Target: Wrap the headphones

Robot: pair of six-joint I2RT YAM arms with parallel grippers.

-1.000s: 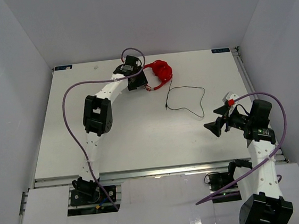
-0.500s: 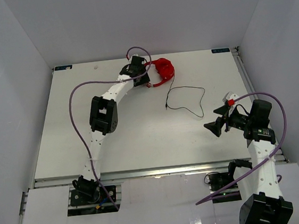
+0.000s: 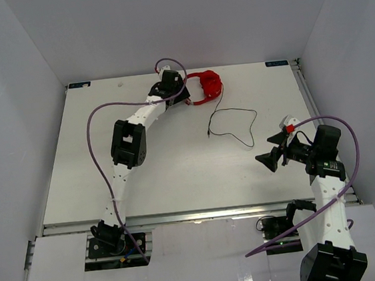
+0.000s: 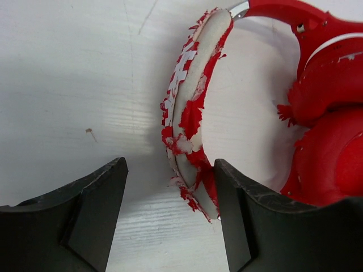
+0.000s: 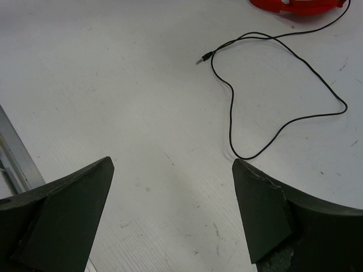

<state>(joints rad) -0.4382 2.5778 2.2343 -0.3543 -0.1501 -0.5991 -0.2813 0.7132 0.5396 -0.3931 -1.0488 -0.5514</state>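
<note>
The red headphones (image 3: 207,86) lie at the far middle of the table, folded, with worn whitish padding on the band (image 4: 190,107). My left gripper (image 3: 187,97) stands open at their left side. In the left wrist view the band's end sits between the fingers (image 4: 170,192), against the right finger (image 4: 238,204) and apart from the left one. The thin black cable (image 3: 235,118) loops loose over the table toward the right, its plug (image 3: 209,135) lying free. My right gripper (image 3: 273,148) hovers open near the cable's near bend (image 5: 272,96), with nothing between its fingers.
White walls close in the table on three sides. A metal rail (image 3: 195,215) runs along the near edge and shows in the right wrist view (image 5: 14,153). Purple robot cables (image 3: 94,143) arch over both arms.
My left arm has reached further right and the headphones have shifted right and slightly toward the back wall. The left jaws narrowed and widened again. The right arm has not moved.
</note>
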